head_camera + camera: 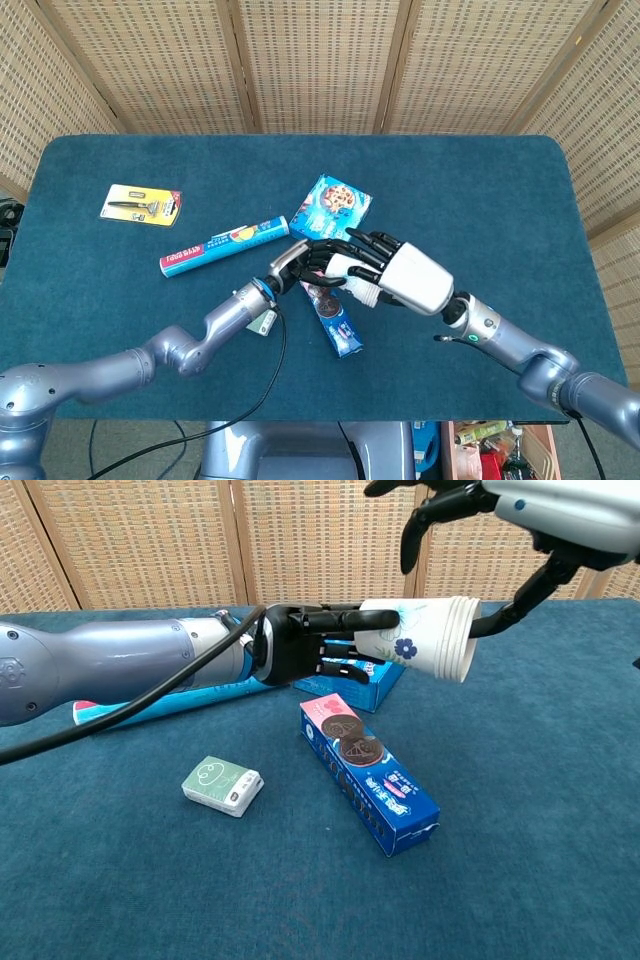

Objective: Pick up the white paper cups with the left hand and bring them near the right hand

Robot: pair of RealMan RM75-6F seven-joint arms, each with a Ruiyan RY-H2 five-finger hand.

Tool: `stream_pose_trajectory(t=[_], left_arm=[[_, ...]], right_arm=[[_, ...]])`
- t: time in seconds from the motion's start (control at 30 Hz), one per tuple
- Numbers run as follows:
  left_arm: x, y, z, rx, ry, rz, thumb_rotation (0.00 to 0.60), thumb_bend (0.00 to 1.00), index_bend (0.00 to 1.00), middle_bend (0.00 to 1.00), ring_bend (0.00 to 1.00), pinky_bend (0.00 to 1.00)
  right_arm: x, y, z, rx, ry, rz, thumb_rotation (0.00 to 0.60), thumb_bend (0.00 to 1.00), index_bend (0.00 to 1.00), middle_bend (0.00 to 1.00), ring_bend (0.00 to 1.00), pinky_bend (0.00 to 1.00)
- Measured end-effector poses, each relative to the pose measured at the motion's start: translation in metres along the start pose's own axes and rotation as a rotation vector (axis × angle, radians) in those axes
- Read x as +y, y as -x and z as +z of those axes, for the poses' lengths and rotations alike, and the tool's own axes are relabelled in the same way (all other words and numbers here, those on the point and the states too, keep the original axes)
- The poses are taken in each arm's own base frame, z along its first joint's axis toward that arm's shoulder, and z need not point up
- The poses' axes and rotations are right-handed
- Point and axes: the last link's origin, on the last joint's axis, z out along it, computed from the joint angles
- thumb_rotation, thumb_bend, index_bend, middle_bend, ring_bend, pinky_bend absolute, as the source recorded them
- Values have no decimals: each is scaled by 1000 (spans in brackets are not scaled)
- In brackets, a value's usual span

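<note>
The stack of white paper cups point(425, 650) with a blue flower print lies on its side in the air, mouth pointing right. My left hand point(305, 645) grips it around the base end, above the table's middle. My right hand point(520, 505) hovers just over the cups with fingers spread, its thumb beside the rim. From the head view the right hand point(400, 275) covers part of the cups point(364, 294), and the left hand point(305, 262) sits directly to its left.
Below the cups lies a long blue cookie box point(370, 775), with a square blue biscuit box point(332, 205) behind it. A food-wrap tube point(222, 245), a small green-white packet point(223, 784) and a razor pack point(141, 204) lie to the left.
</note>
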Motion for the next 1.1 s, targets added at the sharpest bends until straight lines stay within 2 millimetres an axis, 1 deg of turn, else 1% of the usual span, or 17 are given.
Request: stream_pose_trajectory(t=[0.1, 0.17, 0.27, 0.37, 0.5, 0.63, 0.97, 1.1], left_arm=[[-1, 1, 0, -3, -5, 1, 600, 124, 488, 497, 466, 540], [-2, 1, 0, -6, -9, 3, 600, 125, 489, 497, 466, 540], [-3, 1, 1, -6, -14, 7, 600, 125, 488, 497, 466, 540], [-3, 1, 1, -4, -17, 7, 600, 125, 489, 497, 466, 540], [-4, 0, 1, -2, -21, 10, 600, 126, 489, 497, 466, 540], [-5, -1, 2, 1, -26, 12, 600, 126, 489, 497, 466, 540], [-7, 1, 2, 0, -32, 13, 600, 127, 488, 497, 466, 540], [-7, 1, 2, -1, -31, 6, 600, 126, 489, 497, 466, 540]], right_arm=[[-1, 5, 5, -18, -22, -36, 600, 238, 484, 174, 0, 335], [-3, 7, 6, -24, -28, -37, 600, 275, 510, 174, 0, 335], [-4, 9, 8, -15, -27, -33, 600, 321, 522, 175, 0, 335], [-5, 8, 10, -6, -26, -26, 600, 347, 528, 176, 0, 335], [-6, 8, 11, 5, -26, -17, 600, 356, 529, 177, 0, 336], [-6, 6, 13, 20, -20, -4, 600, 382, 553, 184, 0, 336], [-7, 7, 15, 25, -27, -21, 600, 527, 647, 167, 0, 352], [-5, 8, 14, 19, -32, -52, 600, 563, 670, 165, 0, 352]])
